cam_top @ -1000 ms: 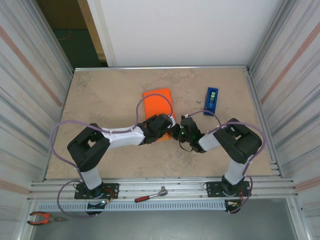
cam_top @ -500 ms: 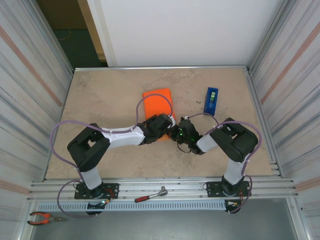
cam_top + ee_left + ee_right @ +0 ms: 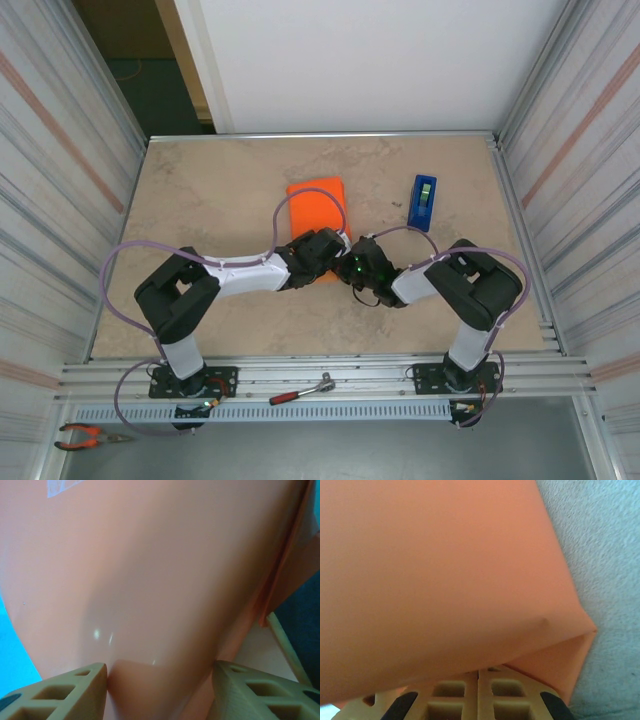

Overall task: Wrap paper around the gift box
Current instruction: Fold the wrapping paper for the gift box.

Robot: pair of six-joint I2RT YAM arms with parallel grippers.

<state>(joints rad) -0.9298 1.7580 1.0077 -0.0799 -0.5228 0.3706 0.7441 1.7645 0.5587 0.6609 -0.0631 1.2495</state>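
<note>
My right gripper [image 3: 478,682], clenched shut, sits under a folded corner of the orange paper [image 3: 315,205]. My left gripper [image 3: 160,680] grasps the paper's near end at the middle of the table [image 3: 220,190]. Beyond, to the right, a blue tape dispenser [image 3: 423,202] stands apart.

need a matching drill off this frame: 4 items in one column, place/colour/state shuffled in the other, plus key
Column 1
1. paper
2. tape dispenser
3. red-handled ratchet
4. right gripper

Column 2
A. fingers shut together
B. orange, folded into a parcel
C. blue, to the robot's right of the paper
D. lying on the near rail

Pairs: 1-B, 2-C, 3-D, 4-A
</note>
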